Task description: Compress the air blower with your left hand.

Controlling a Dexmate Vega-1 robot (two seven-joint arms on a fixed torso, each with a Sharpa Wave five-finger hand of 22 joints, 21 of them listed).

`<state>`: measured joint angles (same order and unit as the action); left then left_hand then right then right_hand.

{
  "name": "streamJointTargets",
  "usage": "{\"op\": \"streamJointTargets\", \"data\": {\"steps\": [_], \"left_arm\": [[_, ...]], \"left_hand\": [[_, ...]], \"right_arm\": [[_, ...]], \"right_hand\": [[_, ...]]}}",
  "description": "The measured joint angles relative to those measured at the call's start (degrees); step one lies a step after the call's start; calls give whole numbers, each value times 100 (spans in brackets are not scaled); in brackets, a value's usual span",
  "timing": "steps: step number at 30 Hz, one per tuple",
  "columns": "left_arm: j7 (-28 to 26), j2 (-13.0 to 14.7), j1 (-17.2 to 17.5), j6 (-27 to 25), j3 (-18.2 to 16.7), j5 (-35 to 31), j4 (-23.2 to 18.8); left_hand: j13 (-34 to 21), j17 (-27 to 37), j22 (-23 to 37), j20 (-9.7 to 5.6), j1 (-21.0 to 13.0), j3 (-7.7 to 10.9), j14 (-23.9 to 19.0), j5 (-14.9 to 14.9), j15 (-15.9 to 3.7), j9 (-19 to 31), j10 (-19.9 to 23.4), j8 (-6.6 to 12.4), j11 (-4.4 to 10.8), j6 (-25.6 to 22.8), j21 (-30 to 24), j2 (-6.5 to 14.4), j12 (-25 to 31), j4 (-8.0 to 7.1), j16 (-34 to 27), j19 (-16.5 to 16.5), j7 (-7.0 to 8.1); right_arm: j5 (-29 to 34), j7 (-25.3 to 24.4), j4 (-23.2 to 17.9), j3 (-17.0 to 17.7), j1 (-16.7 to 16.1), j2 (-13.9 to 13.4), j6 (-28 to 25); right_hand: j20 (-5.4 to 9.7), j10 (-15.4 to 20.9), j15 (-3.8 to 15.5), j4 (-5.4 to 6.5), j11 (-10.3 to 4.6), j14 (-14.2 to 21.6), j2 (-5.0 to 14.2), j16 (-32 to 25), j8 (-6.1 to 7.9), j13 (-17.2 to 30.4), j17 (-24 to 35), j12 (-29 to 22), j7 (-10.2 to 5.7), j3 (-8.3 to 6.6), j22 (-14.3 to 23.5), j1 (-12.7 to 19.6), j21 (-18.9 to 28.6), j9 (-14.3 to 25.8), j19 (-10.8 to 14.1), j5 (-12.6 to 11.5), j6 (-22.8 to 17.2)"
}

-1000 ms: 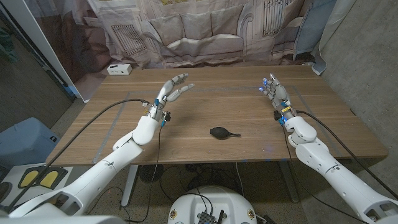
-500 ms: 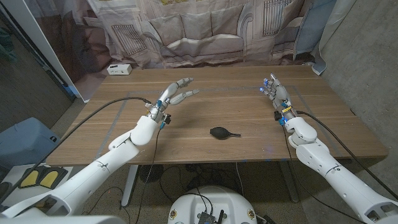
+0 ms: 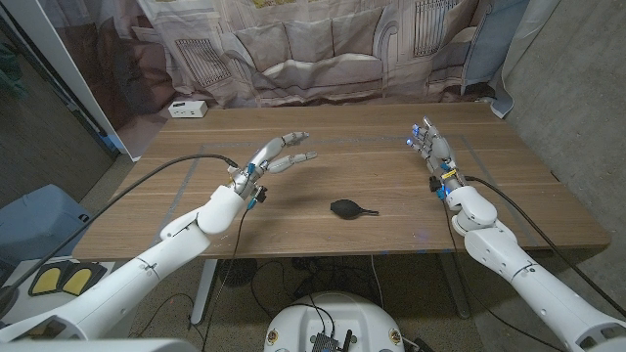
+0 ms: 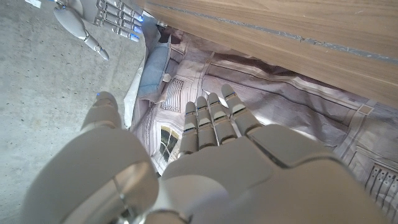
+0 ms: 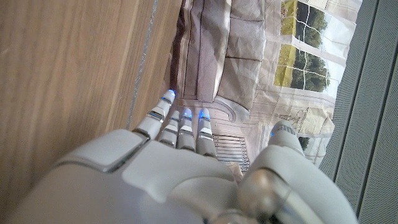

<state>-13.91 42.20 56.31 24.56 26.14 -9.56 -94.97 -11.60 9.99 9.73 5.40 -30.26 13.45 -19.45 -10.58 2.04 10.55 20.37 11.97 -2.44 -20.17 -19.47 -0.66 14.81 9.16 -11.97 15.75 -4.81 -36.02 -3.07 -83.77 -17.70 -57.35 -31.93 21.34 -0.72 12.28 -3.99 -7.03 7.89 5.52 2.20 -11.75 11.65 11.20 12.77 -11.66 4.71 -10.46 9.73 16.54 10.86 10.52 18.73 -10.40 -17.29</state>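
A matt black, rubbery-looking blower [image 3: 349, 207] lies on a smooth wood-grain table [image 3: 381, 186], between two glossy white plastic hands. At the table's far left corner sits a white plastic box [image 3: 187, 109]. Behind the right hand [image 3: 430, 148], printed cloth [image 3: 323, 49] hangs creased beside rough grey concrete [image 3: 572, 88].

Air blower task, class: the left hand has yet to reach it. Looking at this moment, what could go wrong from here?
1. The air blower is small and rounded with a thin nozzle, so it might roll or skid away when the open left hand closes on it.
2. The blower lies near the front edge of the table; a sideways nudge could perhaps push it off.
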Motion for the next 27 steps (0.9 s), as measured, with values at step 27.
{"op": "streamJointTargets", "data": {"steps": [27], "left_arm": [[384, 513, 294, 532, -296, -281, -390]], "left_hand": [[1, 0, 0, -25, -226, 73, -277, 0, -71, 0, 319, 0, 70, -287, 62, -15, 0, 25, 0, 234, 20]], "right_arm": [[424, -344, -727, -1, -289, -171, 17]], "right_hand": [[0, 1, 0, 0, 1, 0, 0, 0, 1, 1, 1, 0, 0, 0, 0, 0, 0, 0, 0, 0, 0]]}}
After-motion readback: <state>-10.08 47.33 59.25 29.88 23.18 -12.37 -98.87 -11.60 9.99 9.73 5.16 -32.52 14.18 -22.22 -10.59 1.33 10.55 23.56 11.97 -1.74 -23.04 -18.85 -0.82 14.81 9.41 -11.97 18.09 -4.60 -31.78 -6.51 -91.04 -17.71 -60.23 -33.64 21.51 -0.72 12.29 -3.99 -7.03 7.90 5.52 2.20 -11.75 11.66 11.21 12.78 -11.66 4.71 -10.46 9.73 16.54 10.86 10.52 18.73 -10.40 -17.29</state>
